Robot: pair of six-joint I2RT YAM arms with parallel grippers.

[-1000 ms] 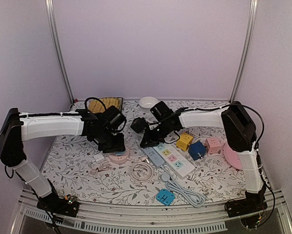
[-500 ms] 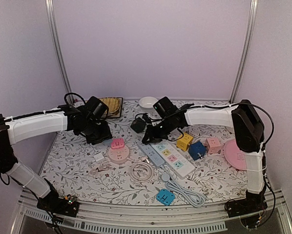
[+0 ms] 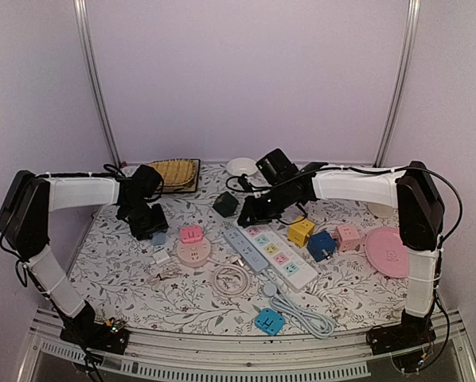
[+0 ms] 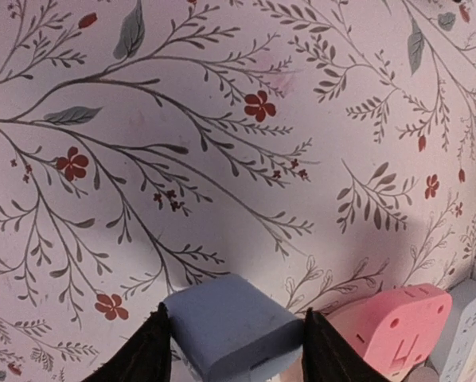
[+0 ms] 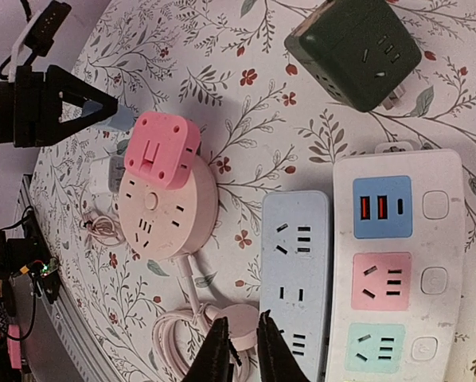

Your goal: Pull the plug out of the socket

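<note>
**Table layout, left to right**

Round socket [image 3: 195, 254] sits left of centre, with the plug [image 3: 191, 234] on its back edge. A small block [image 4: 234, 326] is just left of the plug. Two power strips [image 3: 279, 259] lie side by side at centre. Three cube sockets [image 3: 321, 245] are right of them, and the plate [image 3: 389, 253] is far right. Bowl [image 3: 240, 166] at the back. Coiled cable [image 3: 230, 280] is in front of the round socket.

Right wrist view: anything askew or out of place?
The pink cube adapter sits off-centre on the round pink socket, right at its rim. The dark green cube lies tipped over, with its prongs pointing sideways.
</note>
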